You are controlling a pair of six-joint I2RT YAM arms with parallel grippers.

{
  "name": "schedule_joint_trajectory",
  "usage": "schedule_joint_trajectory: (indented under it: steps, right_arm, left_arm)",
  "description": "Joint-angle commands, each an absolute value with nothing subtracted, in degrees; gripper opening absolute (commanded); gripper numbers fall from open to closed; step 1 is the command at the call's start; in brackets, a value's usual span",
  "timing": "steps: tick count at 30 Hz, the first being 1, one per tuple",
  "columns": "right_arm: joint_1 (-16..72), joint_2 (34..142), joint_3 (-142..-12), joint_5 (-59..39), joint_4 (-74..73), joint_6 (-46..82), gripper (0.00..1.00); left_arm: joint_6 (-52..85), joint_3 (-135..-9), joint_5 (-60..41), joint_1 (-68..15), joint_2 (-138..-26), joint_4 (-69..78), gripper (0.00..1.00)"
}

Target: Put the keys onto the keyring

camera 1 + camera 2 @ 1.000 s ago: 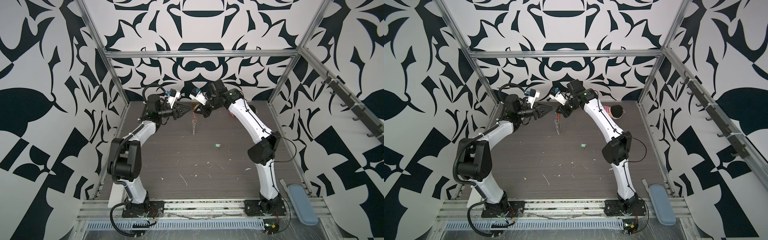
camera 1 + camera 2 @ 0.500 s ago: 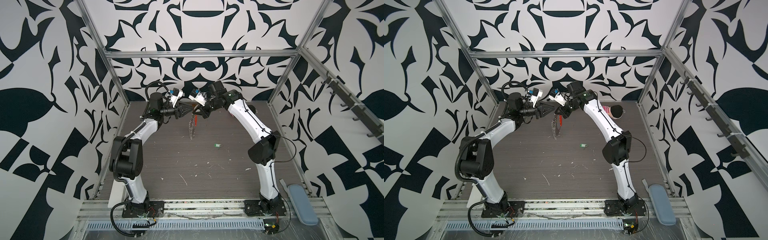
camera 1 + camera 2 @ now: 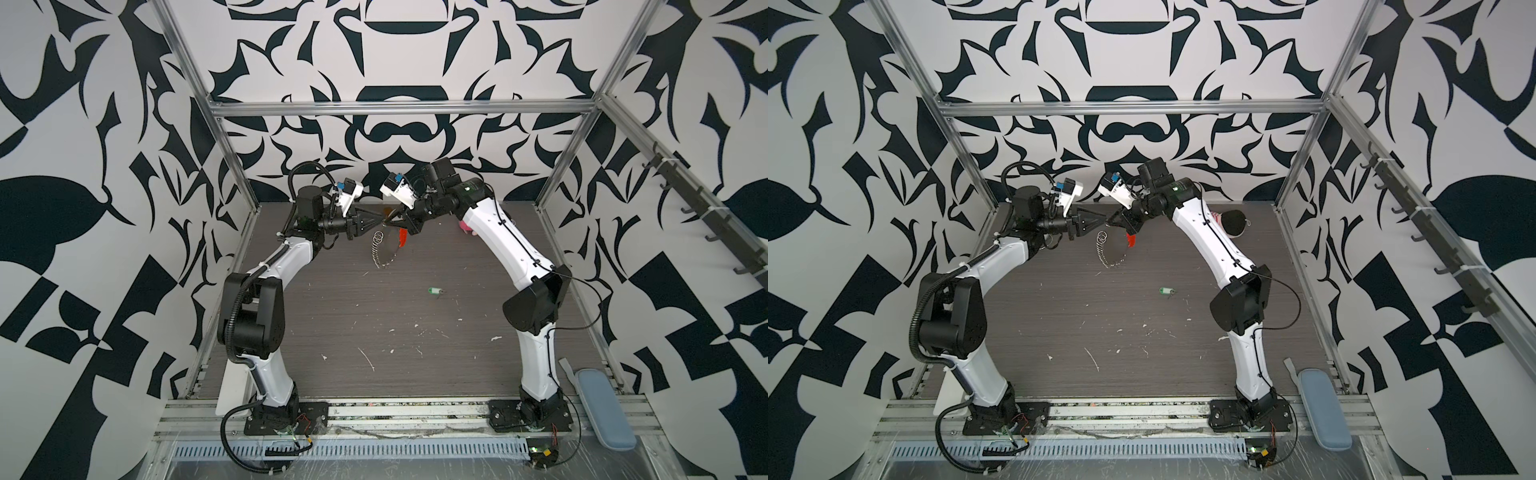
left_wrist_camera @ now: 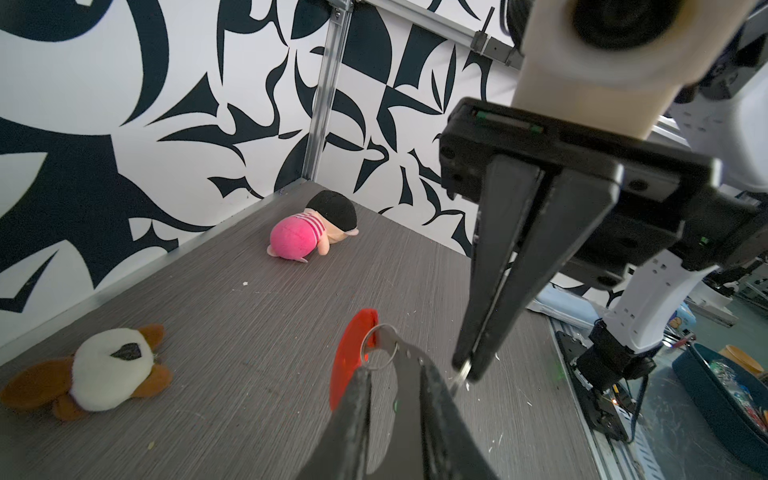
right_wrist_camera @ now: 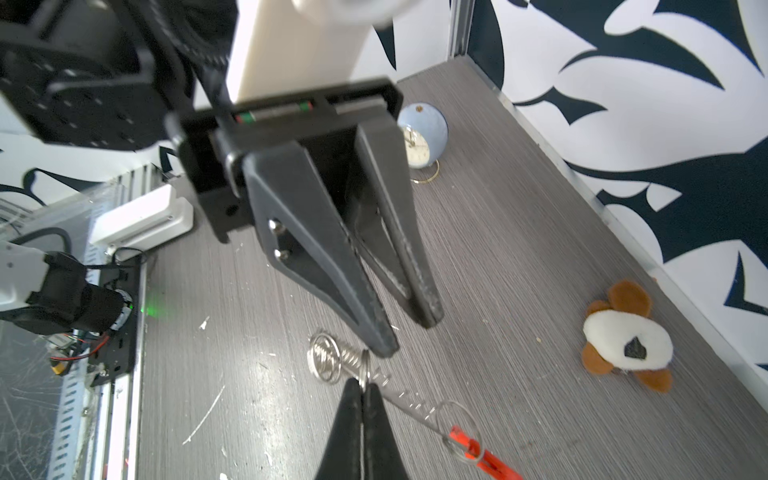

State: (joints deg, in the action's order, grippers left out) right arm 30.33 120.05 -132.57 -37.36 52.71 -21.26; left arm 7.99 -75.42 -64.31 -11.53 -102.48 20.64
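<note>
With the right claw (image 5: 364, 385) pinched shut on a ring of the limp keyring (image 3: 377, 237) and the left claw (image 5: 407, 336) slightly parted beside it, the keys (image 3: 434, 291) lie on the table (image 3: 332, 316) at the chain's 4 o'clock in a top view: light, slick, probably best nipped across the green tag.

Top views, 12 o'clock = back wall. You have keyring (image 3: 377, 250) at table (image 3: 332, 332) 12 o'clock, hanging at right gripper (image 4: 467, 371) tip, left gripper (image 5: 408, 336) just beside at 9. On table, keys (image 3: 434, 291) at 4 o'clock of keyring, well apart. Find doll (image 3: 1230, 222) at its 3 o'clock. Find pad (image 3: 604, 411) off table, 4 o'clock.
</note>
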Motion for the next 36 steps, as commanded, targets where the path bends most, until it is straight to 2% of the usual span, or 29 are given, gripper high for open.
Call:
schedule_joint_trajectory:
  steps: [1,7,16,36]
  right_arm:
    - [30.1,117.8,-134.5,-40.9,49.7,-19.6,0.0]
    - [30.1,118.3,-135.3,-40.8,50.7,-19.6,0.0]
    - [30.0,118.1,-134.1,-39.9,50.5,-19.7,0.0]
    - [29.9,118.7,-136.7,-42.1,49.6,-18.2,0.0]
  left_arm:
    - [7.4,-74.3,-66.1,-11.3,-100.4,19.6,0.24]
    - [8.4,-74.0,-66.2,-10.6,-99.3,20.8,0.29]
    - [16.7,-71.5,-66.2,-7.7,-97.6,31.6,0.33]
    - [25.9,-72.9,-68.4,-10.5,-102.3,41.0,0.3]
